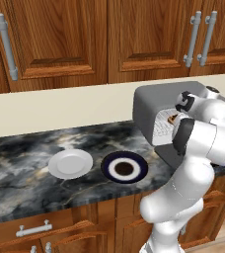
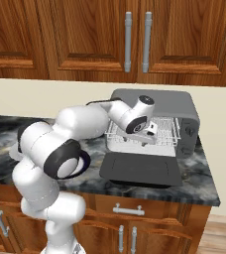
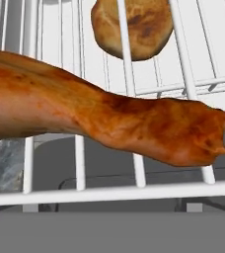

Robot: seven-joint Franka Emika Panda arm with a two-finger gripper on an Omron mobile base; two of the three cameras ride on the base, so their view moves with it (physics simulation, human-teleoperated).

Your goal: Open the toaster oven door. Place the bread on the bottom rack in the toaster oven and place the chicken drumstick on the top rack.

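On the top rack [image 3: 129, 192], the chicken drumstick [image 3: 99, 118] lies free beneath wide-open, empty fingers.

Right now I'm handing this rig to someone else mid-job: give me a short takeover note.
Pincer: open, holding nothing, at the toaster oven mouth.
Oven door: folded down flat, open.
Bread: on the bottom rack, seen through the wires above it.
Chicken drumstick: lying on the top rack.
Both plates on the counter are bare.
Done: door, bread, drumstick. Left: back the arm out.

Toaster oven door [image 2: 140, 169] down, mouth open; chicken drumstick [image 3: 99, 118] on top rack [image 3: 129, 190] is in place.
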